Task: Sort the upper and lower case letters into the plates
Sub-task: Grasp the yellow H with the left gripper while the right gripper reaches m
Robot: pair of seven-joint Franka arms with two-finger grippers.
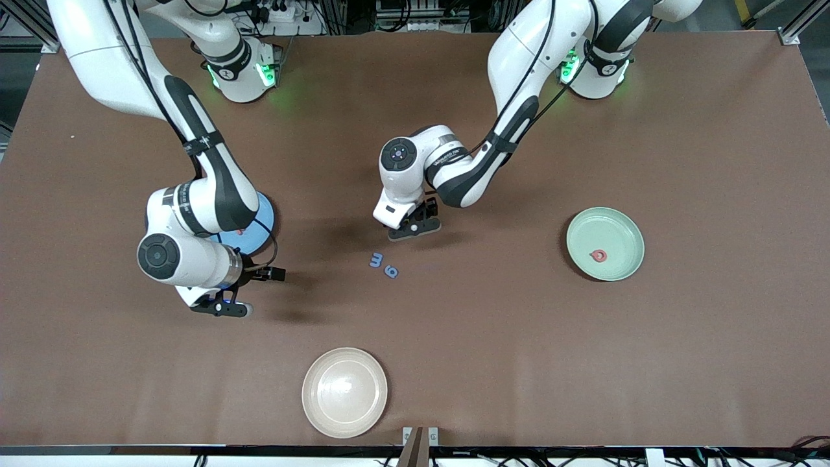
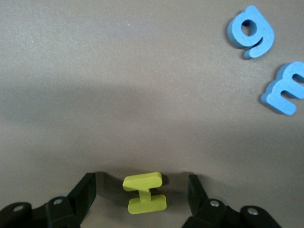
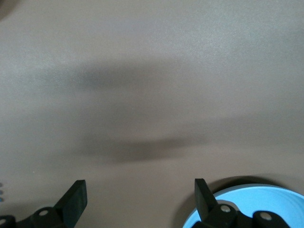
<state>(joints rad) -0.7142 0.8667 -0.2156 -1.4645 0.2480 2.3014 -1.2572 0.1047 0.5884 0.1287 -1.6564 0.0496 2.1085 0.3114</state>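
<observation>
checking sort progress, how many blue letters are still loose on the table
2: the blue m and blue g lie side by side mid-table, nearer the front camera than the left gripper. Others may be hidden under the arms.

Three round plates: one light blue [image 1: 262, 224], one mint green [image 1: 605, 244], one cream-white [image 1: 344, 392]. Five small letters: two blue [image 1: 384, 266], one yellow [image 2: 144, 193], two red [image 1: 598, 255]. Two robot arms.
</observation>
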